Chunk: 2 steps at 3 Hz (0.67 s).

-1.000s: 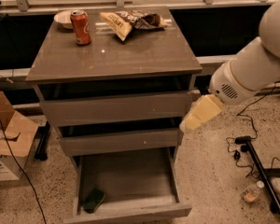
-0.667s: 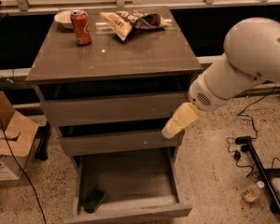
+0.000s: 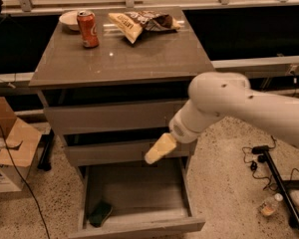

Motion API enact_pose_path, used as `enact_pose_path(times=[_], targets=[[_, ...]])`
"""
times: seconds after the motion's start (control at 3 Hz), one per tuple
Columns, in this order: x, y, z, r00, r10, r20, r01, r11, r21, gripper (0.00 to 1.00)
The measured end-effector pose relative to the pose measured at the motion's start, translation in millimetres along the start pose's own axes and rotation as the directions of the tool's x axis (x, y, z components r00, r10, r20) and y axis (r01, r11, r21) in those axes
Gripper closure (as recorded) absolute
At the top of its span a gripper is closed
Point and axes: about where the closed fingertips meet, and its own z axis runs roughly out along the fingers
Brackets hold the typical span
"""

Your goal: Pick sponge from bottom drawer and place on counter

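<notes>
The cream-coloured, tapered end effector hangs in front of the middle drawer, just above the pulled-out deep grey bottom drawer. It shows as one pale wedge, so I cannot tell whether it is apart or together. Nothing is visibly in its hold. The small dark green sponge lies well below it and to the picture's left, in the drawer's front-left corner (its yellow layer is hard to make out). Above the end effector is the glossy grey-brown desk. It carries a red drinks can, a tan and brown snack bag and a pale bowl partly hidden by the can. The bulky white arm is cut off at the right edge.
</notes>
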Motion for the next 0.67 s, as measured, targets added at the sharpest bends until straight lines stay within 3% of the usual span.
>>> enact_pose_path(times=[0.33, 0.67], targets=[[7, 2, 71, 0.997, 0.07, -0.019, -0.071, 0.9953, -0.065, 0.0], [12, 1, 86, 0.996, 0.081, -0.029, -0.083, 0.9932, -0.081, 0.0]])
